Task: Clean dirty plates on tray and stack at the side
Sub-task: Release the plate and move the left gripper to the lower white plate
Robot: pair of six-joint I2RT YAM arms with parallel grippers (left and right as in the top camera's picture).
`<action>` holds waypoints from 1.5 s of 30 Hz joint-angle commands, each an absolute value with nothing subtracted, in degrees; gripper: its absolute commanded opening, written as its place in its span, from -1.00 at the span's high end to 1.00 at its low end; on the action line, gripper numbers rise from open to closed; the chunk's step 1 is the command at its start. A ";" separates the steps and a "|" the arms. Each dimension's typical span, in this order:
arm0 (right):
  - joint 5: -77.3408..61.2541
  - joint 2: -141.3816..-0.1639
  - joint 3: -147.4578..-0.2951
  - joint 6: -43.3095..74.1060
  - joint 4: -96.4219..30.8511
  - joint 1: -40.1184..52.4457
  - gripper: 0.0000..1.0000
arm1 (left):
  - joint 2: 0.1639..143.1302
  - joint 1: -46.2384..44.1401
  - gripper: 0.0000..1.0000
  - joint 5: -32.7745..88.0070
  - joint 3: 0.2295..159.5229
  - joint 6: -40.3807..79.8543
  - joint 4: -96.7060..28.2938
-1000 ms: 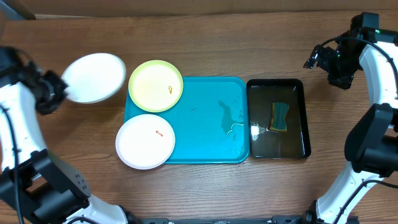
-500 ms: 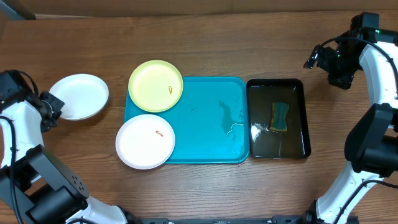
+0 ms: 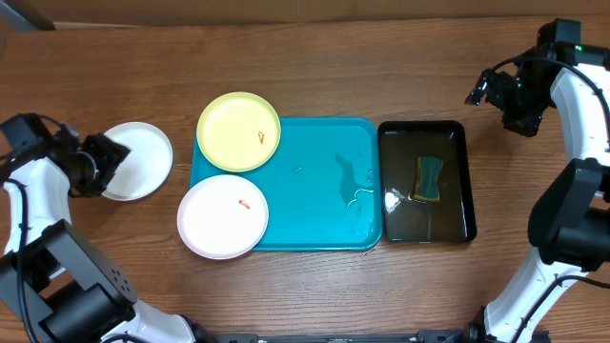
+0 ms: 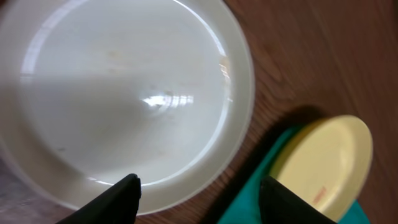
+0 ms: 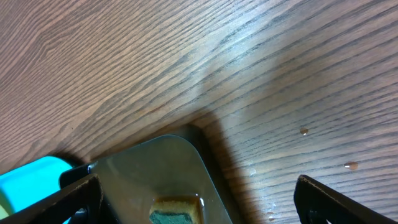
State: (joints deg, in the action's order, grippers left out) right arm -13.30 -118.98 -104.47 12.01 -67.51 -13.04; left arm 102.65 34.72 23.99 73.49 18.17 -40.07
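White plate (image 3: 145, 160), perhaps touching left gripper (image 3: 107, 155)

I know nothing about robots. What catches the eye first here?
The turquoise tray in the centre, with a yellow-green plate and a white plate overlapping its left edge. Right of it sits a black tray of water holding a sponge. At far left, the left gripper is open at a third white plate.

Tray (image 3: 315, 200): middle of the table.
Rear plate (image 3: 238, 131): on the tray's 10 o'clock corner, overhanging the rim.
Front plate (image 3: 223, 216): on its 8 o'clock corner, also overhanging, just beside the rear plate.
Lone plate (image 3: 143, 157): on the table at the tray's 9 o'clock, apart from it.
Narrow tray (image 3: 421, 125): just beside the tray at 3 o'clock.
Sponge (image 3: 429, 178): in the narrow tray.
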 commanded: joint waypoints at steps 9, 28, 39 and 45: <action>-13.58 -117.23 -105.34 12.25 -67.31 -13.21 -1.00 | 101.16 17.17 -0.16 24.18 74.04 13.04 -44.62; -13.58 -117.23 -105.34 12.25 -67.31 -13.21 -1.00 | 74.00 0.14 -0.14 -2.39 73.84 21.39 -73.54; -13.58 -117.23 -105.34 12.25 -67.31 -13.21 -1.00 | 74.59 0.43 -0.61 -3.44 65.01 23.92 -70.98; -13.58 -117.23 -105.34 12.25 -67.31 -13.21 -1.00 | 74.61 1.48 -0.34 -7.33 56.36 27.94 -65.56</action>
State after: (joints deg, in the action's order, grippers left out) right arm -13.30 -118.98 -104.47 12.03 -67.48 -13.04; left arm 74.43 0.51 -3.92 59.33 24.67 -66.70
